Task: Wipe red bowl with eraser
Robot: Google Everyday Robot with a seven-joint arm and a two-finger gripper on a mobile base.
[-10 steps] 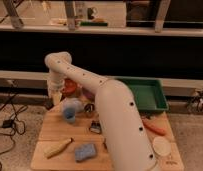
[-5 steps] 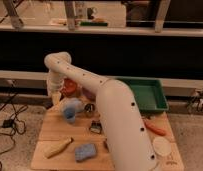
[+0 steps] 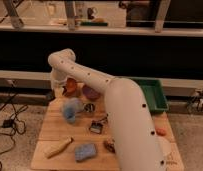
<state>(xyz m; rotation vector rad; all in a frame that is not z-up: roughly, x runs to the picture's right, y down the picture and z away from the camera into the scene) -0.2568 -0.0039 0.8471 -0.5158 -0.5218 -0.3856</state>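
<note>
Unmoved, closed fingers (image 3: 60, 86) beside red bowl (image 3: 71, 87), far-left table (image 3: 50, 126) edge

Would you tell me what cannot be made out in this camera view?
The eraser: nowhere visible in the camera view; possibly hidden by the shut hand at the red bowl's left side.
The bowl's left rim: covered by the hand.
The green tray's left part: behind the arm.

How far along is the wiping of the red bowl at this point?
Done: the shut end effector is raised beside the red bowl. In hand: probably the wipe, though the eraser itself cannot be seen. Left: finishing the wipe and pulling away.
</note>
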